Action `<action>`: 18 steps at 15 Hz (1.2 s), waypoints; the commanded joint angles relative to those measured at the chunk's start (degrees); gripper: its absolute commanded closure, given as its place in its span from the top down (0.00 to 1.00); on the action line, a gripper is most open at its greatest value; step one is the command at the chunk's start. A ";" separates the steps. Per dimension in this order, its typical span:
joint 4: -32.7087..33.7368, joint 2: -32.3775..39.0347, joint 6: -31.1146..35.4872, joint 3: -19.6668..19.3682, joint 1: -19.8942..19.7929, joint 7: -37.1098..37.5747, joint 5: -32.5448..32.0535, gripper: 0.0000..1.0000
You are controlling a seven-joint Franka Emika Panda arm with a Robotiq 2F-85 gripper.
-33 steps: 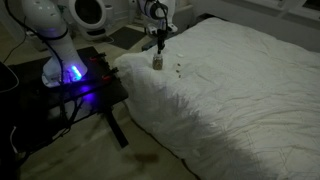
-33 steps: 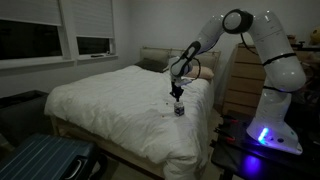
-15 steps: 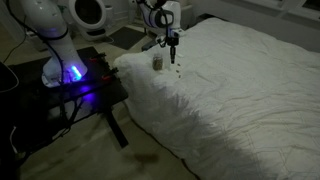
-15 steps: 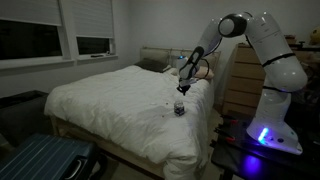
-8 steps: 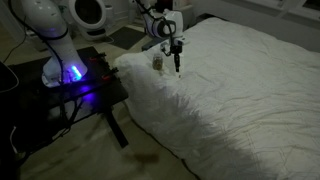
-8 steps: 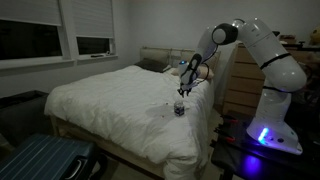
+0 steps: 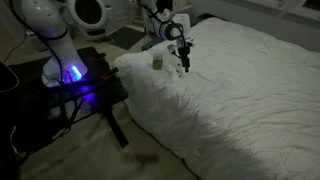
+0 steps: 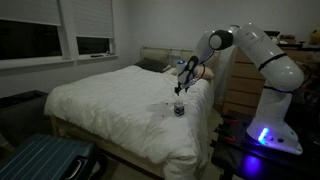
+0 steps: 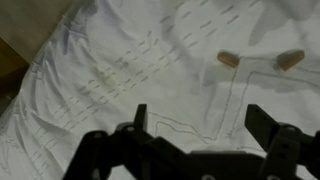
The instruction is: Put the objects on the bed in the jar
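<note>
The claw (image 9: 200,122) hangs wide open and empty over the bed (image 9: 120,70). Two bits (image 9: 228,60) lie beyond it; the jar (image 7: 157,62) is dim, its contents unreadable.

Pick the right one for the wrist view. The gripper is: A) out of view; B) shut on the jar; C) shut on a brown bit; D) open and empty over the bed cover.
D: the gripper has its jaws wide apart with only the white bed cover between them; two brown bits lie farther off, untouched.

The bed (image 9: 120,60) wears white quilted cloth — matt, rumpled, softly stitched.
</note>
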 commanded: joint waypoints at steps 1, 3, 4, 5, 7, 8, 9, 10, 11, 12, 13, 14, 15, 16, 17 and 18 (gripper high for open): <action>5.66 3.68 -1.97 3.61 -2.48 -3.99 2.98 1.00; 8.01 5.51 -2.86 5.49 -3.19 -5.02 4.36 1.00; 9.14 6.27 -3.50 6.20 -3.32 -5.41 4.87 1.00; 10.17 7.06 -4.11 6.65 -3.22 -5.47 5.43 1.00; 11.74 8.27 -5.57 7.34 -2.88 -5.28 5.88 1.00; 12.25 8.76 -6.26 7.83 -2.82 -5.26 6.15 1.00; 12.83 9.18 -6.84 8.09 -2.74 -5.10 6.39 1.00; 13.31 9.68 -7.32 8.48 -2.83 -5.07 6.68 0.95; 13.67 9.90 -8.06 8.81 -2.90 -5.21 6.92 0.89; 14.06 10.28 -8.51 8.89 -2.85 -5.07 7.14 0.90; 14.19 10.54 -8.88 9.13 -3.03 -5.23 7.34 0.88; 14.39 10.74 -9.48 9.26 -3.17 -5.24 7.50 0.90; 14.22 10.82 -9.64 9.30 -3.34 -5.20 7.70 0.90; 13.94 10.79 -9.71 9.33 -3.50 -5.20 7.91 0.91; 13.79 10.81 -9.84 9.35 -3.66 -5.19 8.14 0.91; 13.70 10.91 -9.77 9.29 -3.80 -5.12 8.37 0.92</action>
